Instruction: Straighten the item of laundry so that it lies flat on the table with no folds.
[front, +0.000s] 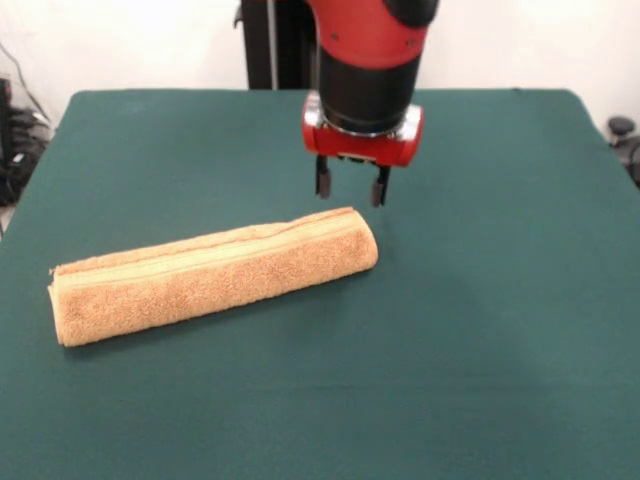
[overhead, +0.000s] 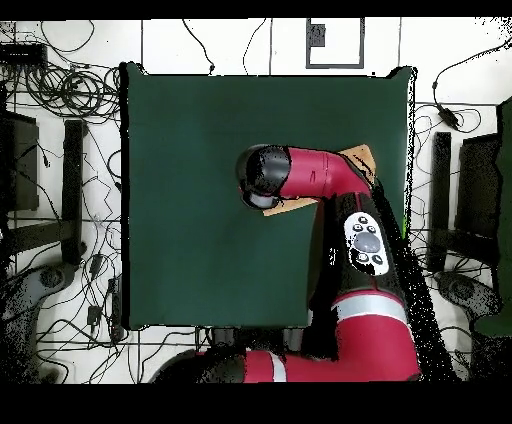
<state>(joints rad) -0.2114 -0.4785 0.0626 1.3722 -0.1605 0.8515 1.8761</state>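
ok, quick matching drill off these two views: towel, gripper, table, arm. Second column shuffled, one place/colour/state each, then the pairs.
Things:
1. towel
2. gripper
3. table
4. arm

Descriptions:
A. dark green top, far larger than what lies on it
B. open, hovering above the roll's right end in the front view
C. red and black, covering most of the laundry in the overhead view
D. orange-tan, in a long roll lying slantwise, a paler band along its top

Pairs: 1-D, 2-B, 3-A, 4-C
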